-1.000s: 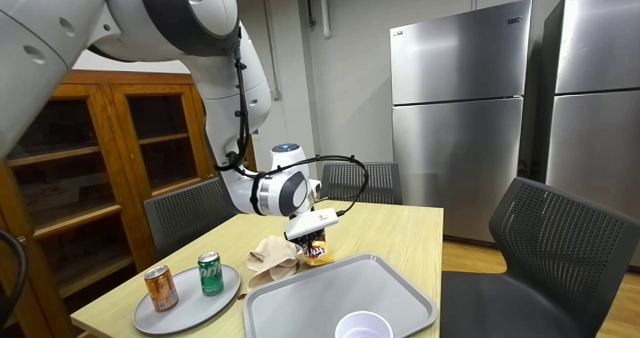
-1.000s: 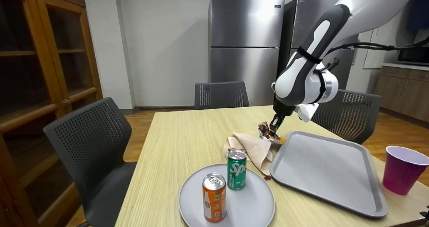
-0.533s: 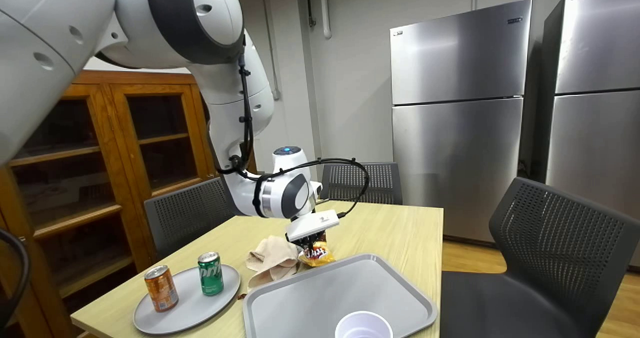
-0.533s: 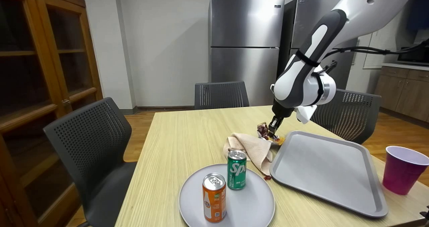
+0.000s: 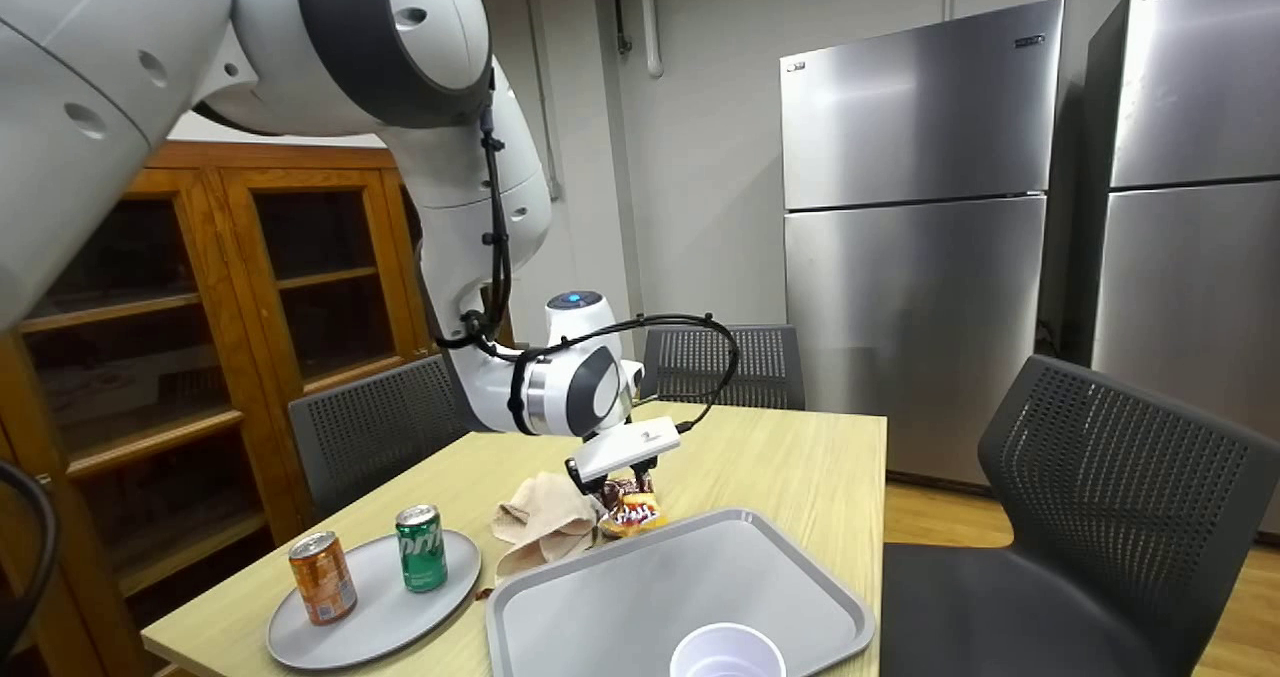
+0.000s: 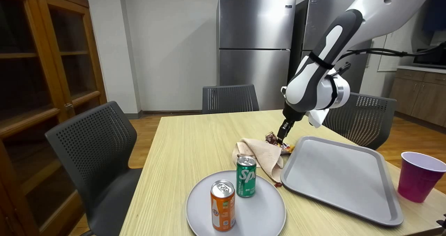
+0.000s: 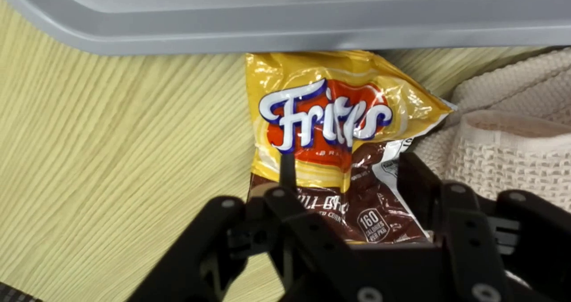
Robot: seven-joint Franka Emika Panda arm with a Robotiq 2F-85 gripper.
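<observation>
Seems done with reaching the Fritos bag (image 7: pixel 334 132): right over it with jaws spread apart, no hold, no lift off the worktop (image 7: pixel 125 150).

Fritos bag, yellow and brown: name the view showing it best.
The wrist view: the glossy yellow and brown Fritos bag appears large with legible lettering, though the black two-fingered tool overlaps its lower part. In both exterior views the bag looks small, partly hidden behind the tool.
</observation>
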